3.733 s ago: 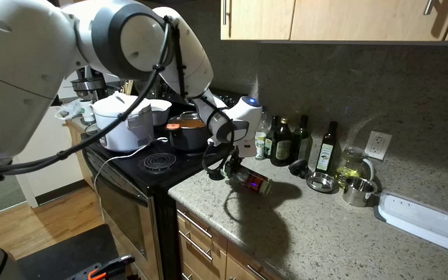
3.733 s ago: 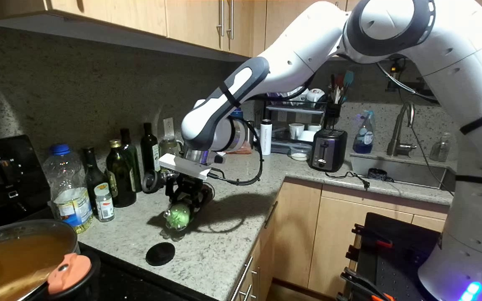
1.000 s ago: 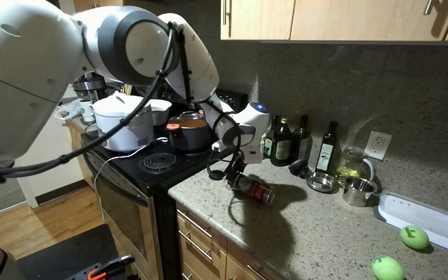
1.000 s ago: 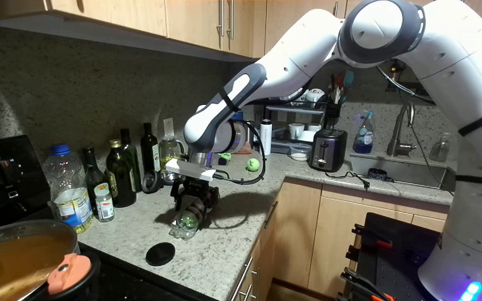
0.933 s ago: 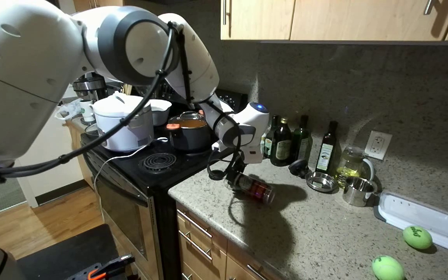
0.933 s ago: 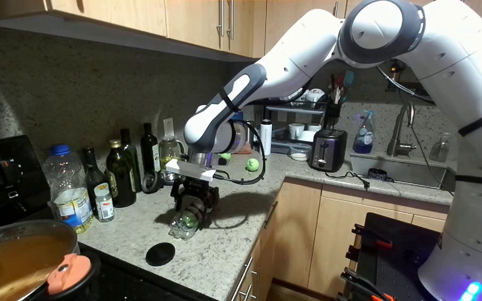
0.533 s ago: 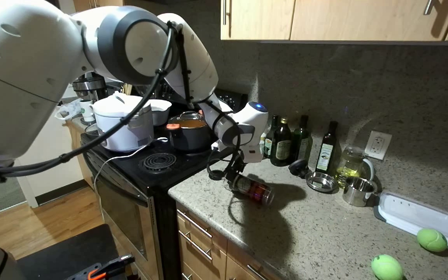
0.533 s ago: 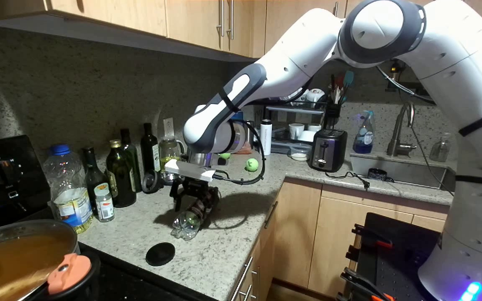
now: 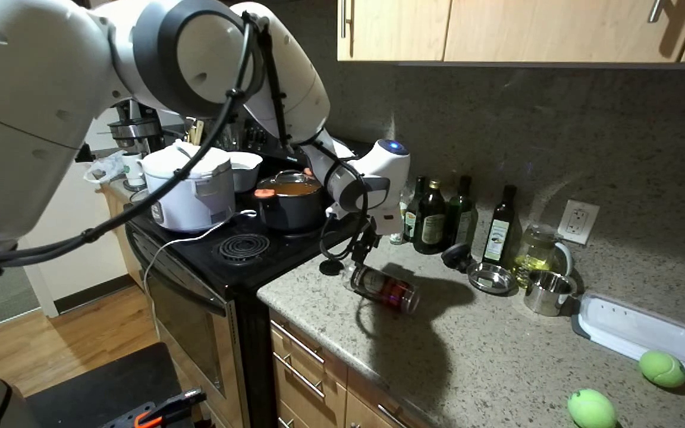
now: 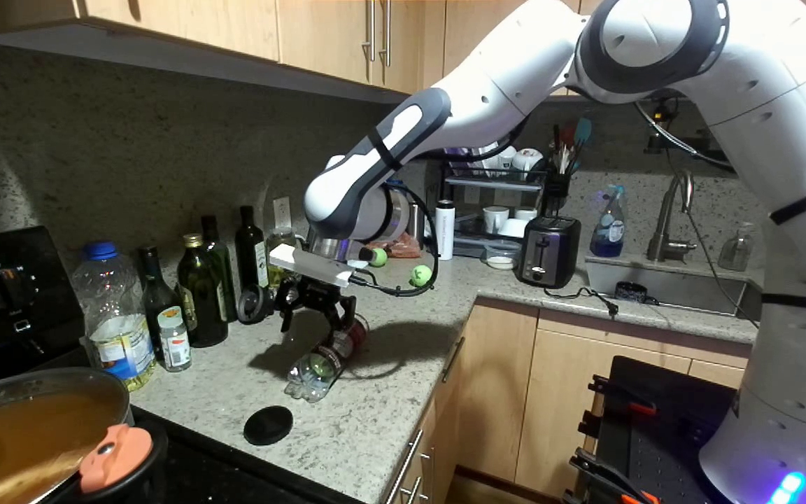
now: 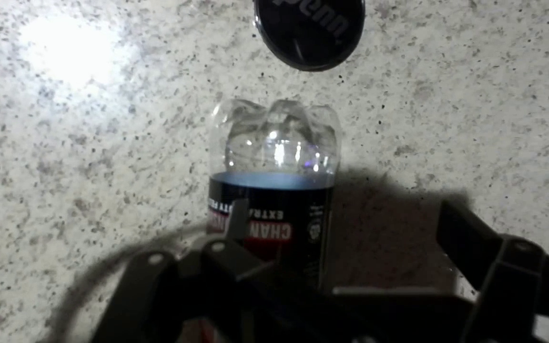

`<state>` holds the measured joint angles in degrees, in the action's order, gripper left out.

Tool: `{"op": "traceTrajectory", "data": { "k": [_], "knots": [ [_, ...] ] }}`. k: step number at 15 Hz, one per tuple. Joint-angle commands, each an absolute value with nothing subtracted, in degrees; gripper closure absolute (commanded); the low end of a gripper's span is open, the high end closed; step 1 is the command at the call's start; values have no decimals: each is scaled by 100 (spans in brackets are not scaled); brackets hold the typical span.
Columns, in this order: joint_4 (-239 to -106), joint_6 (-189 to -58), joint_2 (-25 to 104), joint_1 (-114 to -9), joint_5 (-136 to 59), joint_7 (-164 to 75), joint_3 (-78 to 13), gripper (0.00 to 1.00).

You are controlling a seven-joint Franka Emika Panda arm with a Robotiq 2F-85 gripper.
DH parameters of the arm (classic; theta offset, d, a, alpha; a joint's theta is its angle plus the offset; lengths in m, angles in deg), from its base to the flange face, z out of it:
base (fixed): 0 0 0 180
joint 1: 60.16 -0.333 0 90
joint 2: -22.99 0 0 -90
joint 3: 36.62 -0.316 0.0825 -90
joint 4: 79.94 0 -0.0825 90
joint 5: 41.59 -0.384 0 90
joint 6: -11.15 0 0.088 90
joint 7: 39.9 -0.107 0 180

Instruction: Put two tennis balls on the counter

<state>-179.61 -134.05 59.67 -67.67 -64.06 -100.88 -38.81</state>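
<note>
Two round tennis balls (image 9: 592, 409) chilling lower right on the counter (image 9: 509, 356) in an exterior view. Clear can (image 11: 274, 183) on its side, base pointing to the wrist view's top; claw (image 11: 342, 206) spread wide.

The tennis balls (image 9: 662, 368) look fuzzy and matt, the table (image 9: 497, 356) smooth and speckled like polished stone. Clear, glossy plastic forms the label-wrapped can (image 11: 279, 190), and the lid (image 11: 312, 33) is shiny black plastic; the pincer (image 11: 343, 214) is dull black. The cupboard doors (image 9: 396, 30) are smooth pale wood with satin metal handles (image 10: 387, 31).
</note>
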Motion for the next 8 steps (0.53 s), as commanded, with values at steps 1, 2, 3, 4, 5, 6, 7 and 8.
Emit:
{"op": "traceTrajectory", "data": {
  "k": [1,2,3,4,5,6,7,8],
  "knots": [
    [-18302,-13700,5577,-6748,-6443,-10019,-3905,0],
    [-18332,-13746,5532,-6732,-6453,-10001,-3912,0],
    [-18378,-13781,5477,-6733,-6438,-9996,-3905,0],
    [-18441,-13838,5423,-6743,-6410,-9998,-3885,0],
    [-18478,-13837,5375,-6734,-6400,-9972,-3890,0],
    [-18105,-13675,5685,-6743,-6394,-10085,-3883,0],
    [-18114,-13679,5671,-6742,-6394,-10082,-3883,0],
    [-18114,-13678,5677,-6741,-6394,-10082,-3882,0]
  ]
}}
